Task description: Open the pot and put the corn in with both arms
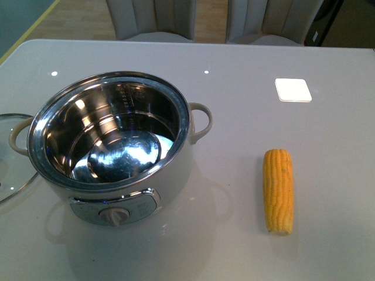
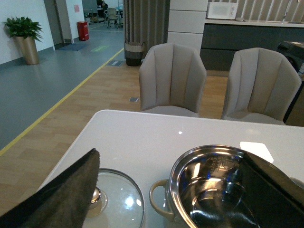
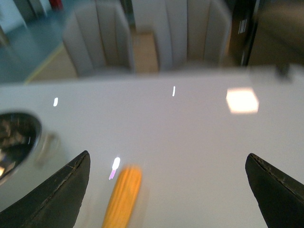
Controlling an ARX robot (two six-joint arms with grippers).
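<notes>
Front view shows the large round cream-white electric pot (image 1: 176,175) with its shiny steel bowl uncovered on the pale grey table (image 1: 234,246), and the long yellow cob of corn (image 1: 278,190) lying flat well apart from it. Left wrist view has the left tool (image 2: 168,156) spread wide above the pot's rim, the round glass lid (image 2: 118,199) lying under one finger (image 2: 66,194). Right wrist view, blurred, has the right tool (image 3: 167,156) wide and empty, the corn below it, nearer one finger.
</notes>
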